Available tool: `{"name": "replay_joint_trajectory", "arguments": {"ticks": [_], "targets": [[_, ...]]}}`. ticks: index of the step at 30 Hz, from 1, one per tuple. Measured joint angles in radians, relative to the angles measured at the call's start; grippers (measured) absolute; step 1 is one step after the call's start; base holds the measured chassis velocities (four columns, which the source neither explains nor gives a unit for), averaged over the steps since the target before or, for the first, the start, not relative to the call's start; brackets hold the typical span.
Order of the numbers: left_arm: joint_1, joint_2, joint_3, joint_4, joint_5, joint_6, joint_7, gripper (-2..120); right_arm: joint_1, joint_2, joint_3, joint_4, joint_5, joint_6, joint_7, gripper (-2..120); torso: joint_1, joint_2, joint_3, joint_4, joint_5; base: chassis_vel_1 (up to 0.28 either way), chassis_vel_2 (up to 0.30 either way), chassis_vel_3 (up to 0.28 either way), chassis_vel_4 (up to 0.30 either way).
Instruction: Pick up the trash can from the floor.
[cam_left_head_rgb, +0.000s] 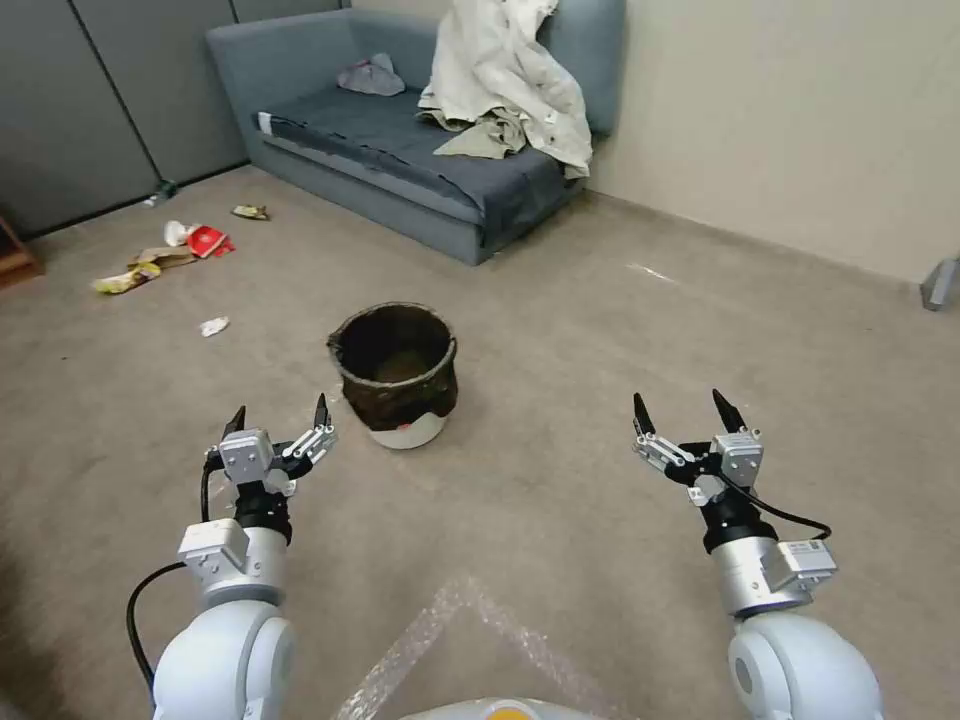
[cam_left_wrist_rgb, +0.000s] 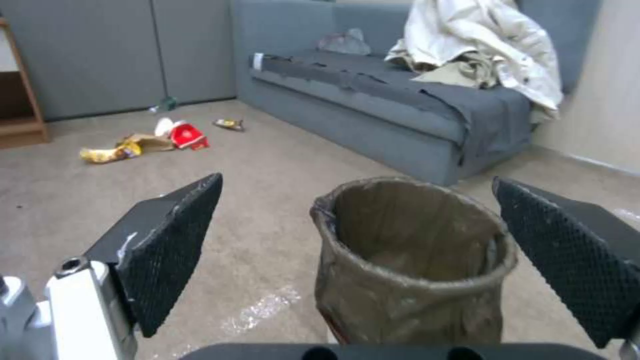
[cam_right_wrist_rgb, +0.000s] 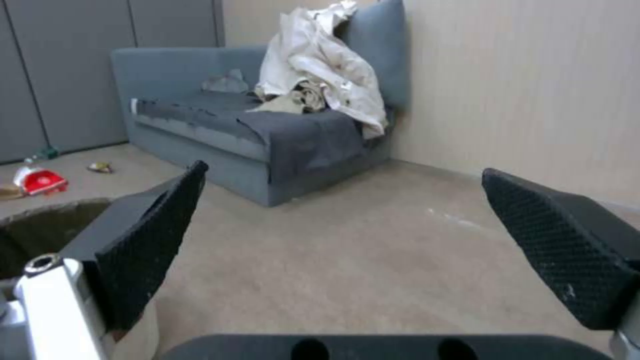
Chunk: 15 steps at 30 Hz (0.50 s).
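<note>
Approach stage | trash can stands upright on the floor, frame centre | left gripper lower left, just beside it, spread wide, empty | right gripper lower right, likewise, well apart | next: likely reaching the rim.

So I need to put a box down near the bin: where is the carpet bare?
Bare floor lies between the trash can and the right gripper, up to the wall. Litter crowds the far left by the sofa.
</note>
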<state>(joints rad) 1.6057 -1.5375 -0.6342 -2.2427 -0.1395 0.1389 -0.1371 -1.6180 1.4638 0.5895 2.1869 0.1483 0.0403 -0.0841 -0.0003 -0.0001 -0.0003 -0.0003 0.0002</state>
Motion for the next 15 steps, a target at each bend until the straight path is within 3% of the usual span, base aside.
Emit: {"name": "replay_joint_trajectory", "arguments": {"ticks": [1, 2, 3, 15], "targets": [[-0.001, 0.001, -0.002, 0.0, 0.0, -0.001, -0.004, 100, 0.002, 0.001, -0.004, 0.0, 0.0, 0.001, -0.002, 100, 0.0, 0.0, 0.0, 0.0011, 0.0016, -0.161, 0.194, 0.264, -0.12], [-0.001, 0.001, -0.002, 0.0, 0.0, -0.001, -0.004, 100, 0.002, 0.001, -0.004, 0.0, 0.0, 0.001, -0.002, 100, 0.0, 0.0, 0.0, 0.0011, 0.0016, -0.161, 0.194, 0.264, -0.12], [-0.002, 0.001, -0.002, 0.004, -0.001, -0.001, -0.008, 100, 0.001, 0.002, -0.004, -0.001, -0.001, 0.001, -0.005, 100, 0.0, 0.0, 0.0, 0.0004, -0.0007, -0.176, 0.152, 0.264, -0.146], [-0.005, 0.004, -0.006, 0.011, -0.001, -0.003, -0.023, 100, 0.003, 0.005, -0.018, -0.005, -0.007, 0.008, -0.009, 100, 0.0, 0.0, 0.0, 0.0003, -0.0004, -0.146, 0.157, 0.168, -0.17]]}}
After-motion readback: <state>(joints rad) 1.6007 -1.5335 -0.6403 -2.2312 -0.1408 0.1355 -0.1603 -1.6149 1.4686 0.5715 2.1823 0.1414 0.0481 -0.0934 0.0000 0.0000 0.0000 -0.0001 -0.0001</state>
